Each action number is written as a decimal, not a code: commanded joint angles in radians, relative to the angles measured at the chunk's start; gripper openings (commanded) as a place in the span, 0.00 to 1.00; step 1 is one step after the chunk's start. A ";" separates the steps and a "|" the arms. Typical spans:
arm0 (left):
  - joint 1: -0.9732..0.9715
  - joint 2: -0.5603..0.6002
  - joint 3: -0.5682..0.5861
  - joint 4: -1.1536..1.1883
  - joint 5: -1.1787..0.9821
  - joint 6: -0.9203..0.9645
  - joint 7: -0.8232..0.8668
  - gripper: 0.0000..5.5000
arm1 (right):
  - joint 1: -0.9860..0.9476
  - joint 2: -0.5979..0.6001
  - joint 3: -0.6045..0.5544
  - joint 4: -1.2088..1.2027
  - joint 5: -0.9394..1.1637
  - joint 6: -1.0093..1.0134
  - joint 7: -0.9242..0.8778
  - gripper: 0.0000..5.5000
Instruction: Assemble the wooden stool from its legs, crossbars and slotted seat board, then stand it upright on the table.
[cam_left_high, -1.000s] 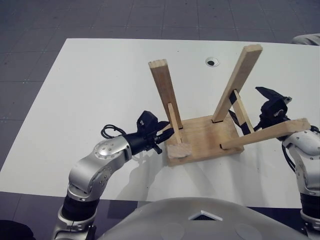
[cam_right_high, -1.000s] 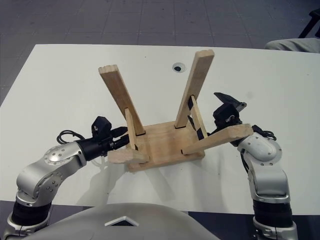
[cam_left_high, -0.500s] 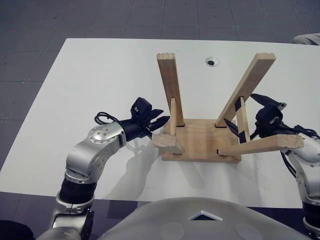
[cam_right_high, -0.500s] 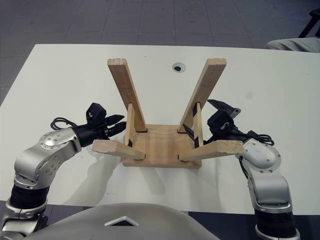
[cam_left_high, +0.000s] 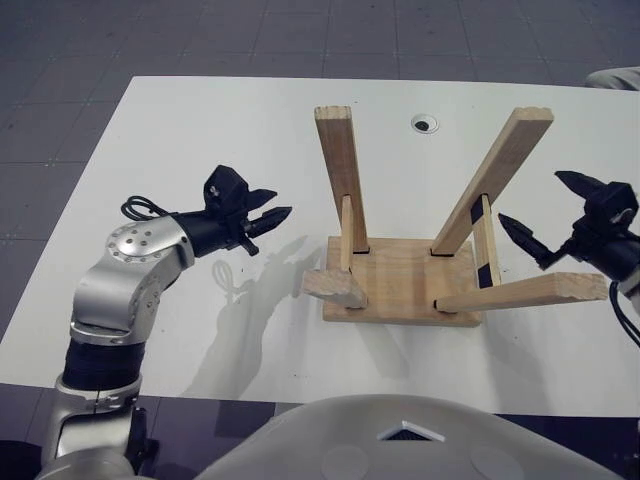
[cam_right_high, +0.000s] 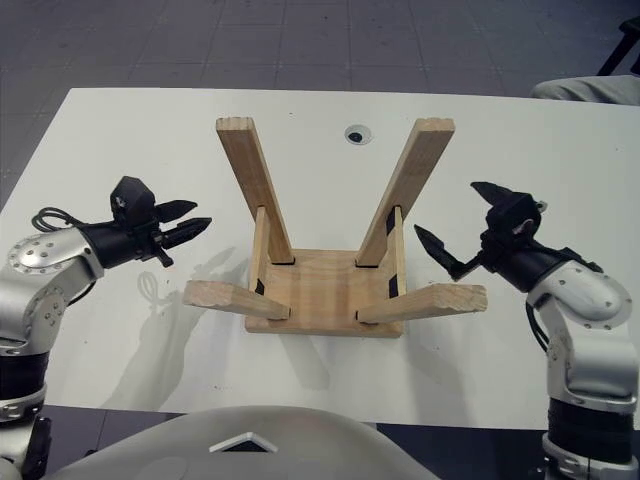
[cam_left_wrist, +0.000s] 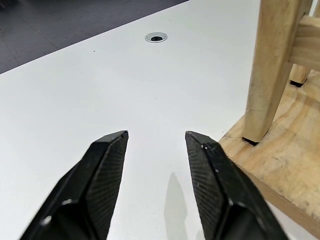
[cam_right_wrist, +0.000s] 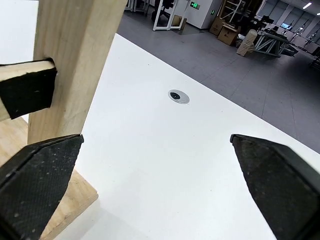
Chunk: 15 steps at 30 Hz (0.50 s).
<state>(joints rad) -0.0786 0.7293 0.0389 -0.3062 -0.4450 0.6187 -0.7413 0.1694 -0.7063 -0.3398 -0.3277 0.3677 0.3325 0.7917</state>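
The wooden stool lies upside down, its slotted seat board (cam_left_high: 400, 285) flat on the white table (cam_left_high: 180, 150). Two far legs (cam_left_high: 340, 175) (cam_left_high: 495, 175) rise from it; two near legs (cam_left_high: 335, 287) (cam_left_high: 520, 292) splay toward me. Thin crossbars (cam_left_high: 347, 232) (cam_left_high: 485, 240) join the legs on each side. My left gripper (cam_left_high: 272, 205) hovers open to the left of the stool, apart from it, and the left wrist view shows nothing between its fingers (cam_left_wrist: 107, 165). My right gripper (cam_left_high: 535, 200) is wide open just right of the right-hand crossbar, holding nothing.
A small round cable hole (cam_left_high: 424, 123) sits in the table behind the stool. Bare tabletop lies left of the stool and along the front edge. Grey floor tiles surround the table.
The stool turned square to me, then settled. My left gripper drew back leftward from the left crossbar. My right gripper came away from the right side, moved right and stayed wide open.
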 joint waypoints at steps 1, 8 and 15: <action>-0.004 0.101 0.068 0.060 -0.008 -0.083 -0.146 0.50 | 0.070 -0.094 -0.092 0.073 0.055 -0.019 0.155 1.00; 0.141 0.246 0.286 0.055 -0.143 -0.261 -0.557 0.72 | 0.309 -0.207 -0.344 0.070 0.245 -0.059 0.603 1.00; 0.306 0.275 0.386 -0.115 -0.189 -0.316 -0.702 0.93 | 0.401 -0.251 -0.500 0.051 0.238 -0.095 0.722 1.00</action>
<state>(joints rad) 0.2048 0.9901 0.3967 -0.3534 -0.6135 0.3064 -1.4307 0.5560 -0.9386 -0.8063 -0.2190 0.5997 0.2423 1.4990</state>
